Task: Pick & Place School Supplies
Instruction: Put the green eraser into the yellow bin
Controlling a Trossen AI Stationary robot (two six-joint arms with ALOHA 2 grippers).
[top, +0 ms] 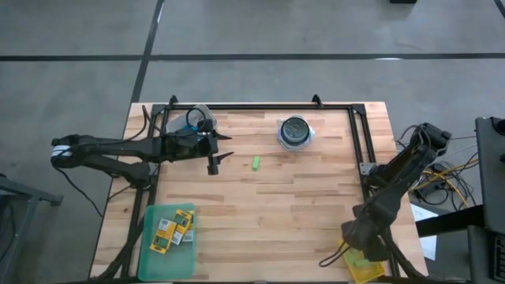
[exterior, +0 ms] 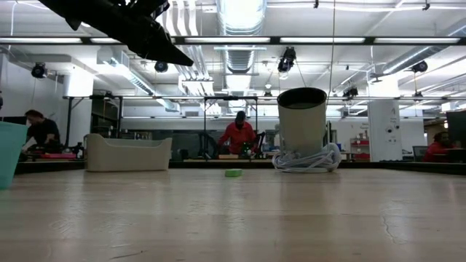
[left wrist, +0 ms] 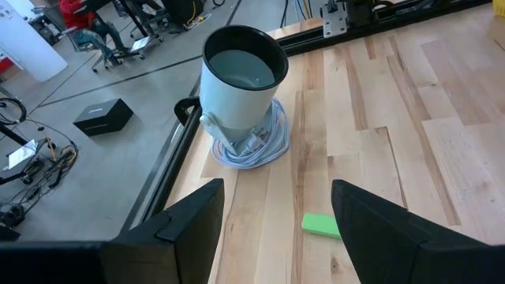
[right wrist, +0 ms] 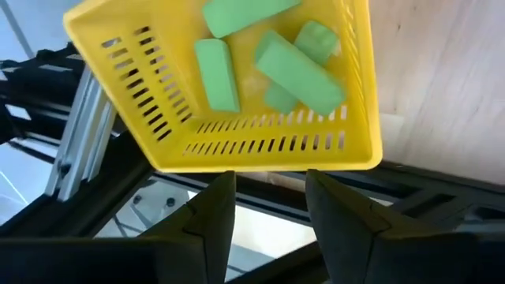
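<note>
A small light-green block [top: 256, 163] lies flat on the table's middle, also in the low view [exterior: 233, 172]. My left gripper [top: 221, 158] hovers open just left of it; in the left wrist view the block [left wrist: 319, 226] shows beyond its spread fingers [left wrist: 276, 197]. Yellow-and-green crayon boxes [top: 173, 225] lie in the flat green tray [top: 154, 256] at the near left. My right gripper [right wrist: 268, 185] stands open above the yellow bin [right wrist: 237, 150] at the table's near right corner [top: 364, 267]. Several green blocks [right wrist: 300, 75] lie inside the bin.
A white cup [top: 295, 132] stands on a coil of white cord at the far middle [left wrist: 241, 87]. A black metal frame [top: 359, 134] runs along the far and right sides. A pale container [exterior: 127, 153] sits at the far left. Bare wood lies in the middle.
</note>
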